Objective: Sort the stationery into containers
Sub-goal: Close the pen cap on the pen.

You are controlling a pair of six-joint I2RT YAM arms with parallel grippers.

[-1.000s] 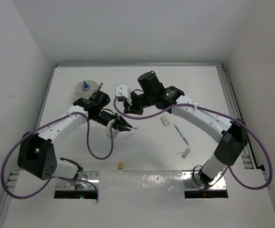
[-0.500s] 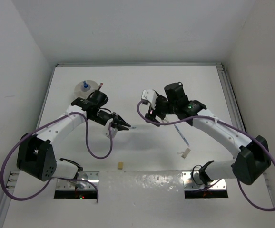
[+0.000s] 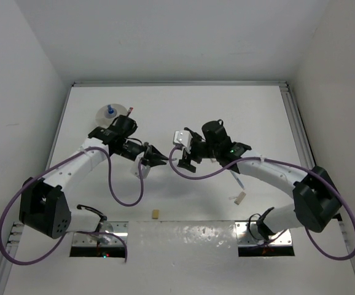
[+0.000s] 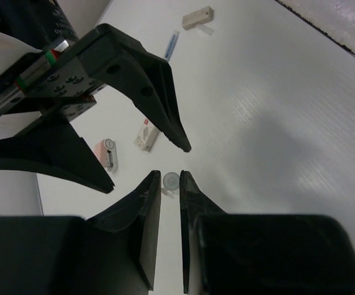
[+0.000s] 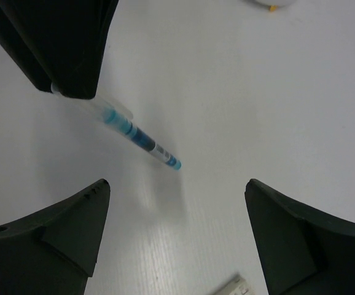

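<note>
While left pincer (image 4: pixel 169 174) tight on blue pen (image 5: pixel 137 138), right pincer (image 5: pixel 176 182) wide apart.

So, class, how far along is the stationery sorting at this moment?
Done: the blue-capped bottle stands in the bowl. In hand: the left gripper pinches a blue pen, with the open right gripper facing its free end. Left: the tan block, white block and pink eraser lie outside the bowl.
</note>
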